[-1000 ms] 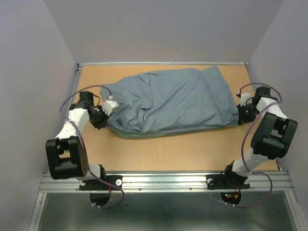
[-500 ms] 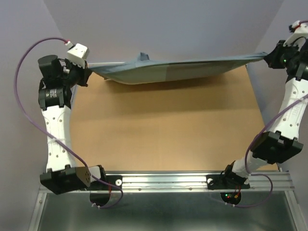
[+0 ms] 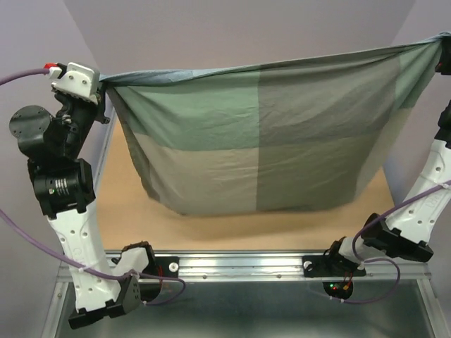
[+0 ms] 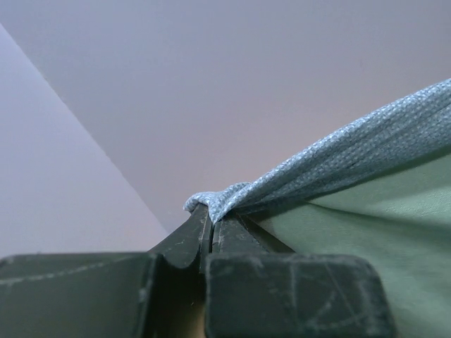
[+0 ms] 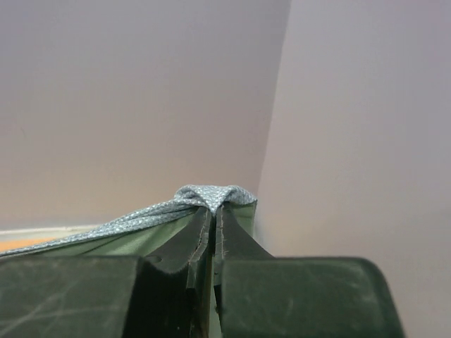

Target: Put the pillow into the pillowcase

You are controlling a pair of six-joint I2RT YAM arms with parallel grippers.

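The pillowcase (image 3: 261,141) hangs stretched above the table like a curtain, showing blocks of muted green, tan and grey-brown, with a grey-blue top edge. My left gripper (image 3: 104,83) is raised high at the left and shut on its upper left corner; in the left wrist view, bunched grey-blue cloth (image 4: 352,148) comes out of the closed tips (image 4: 211,213). My right gripper (image 3: 444,55) is up at the frame's right edge, shut on the upper right corner. In the right wrist view, cloth (image 5: 208,195) is pinched at its tips (image 5: 214,213). The pillow does not show.
The brown table top (image 3: 211,229) lies below the hanging cloth, whose lower hem (image 3: 232,208) reaches close to it. Purple-grey walls (image 3: 232,35) close in the back and both sides. A metal rail (image 3: 239,264) runs along the near edge by the arm bases.
Both arms have lifted the pillowcase off the table by its two corners and brought it toward the camera. It went from a grey-blue heap to a taut hanging sheet, patchwork side facing.
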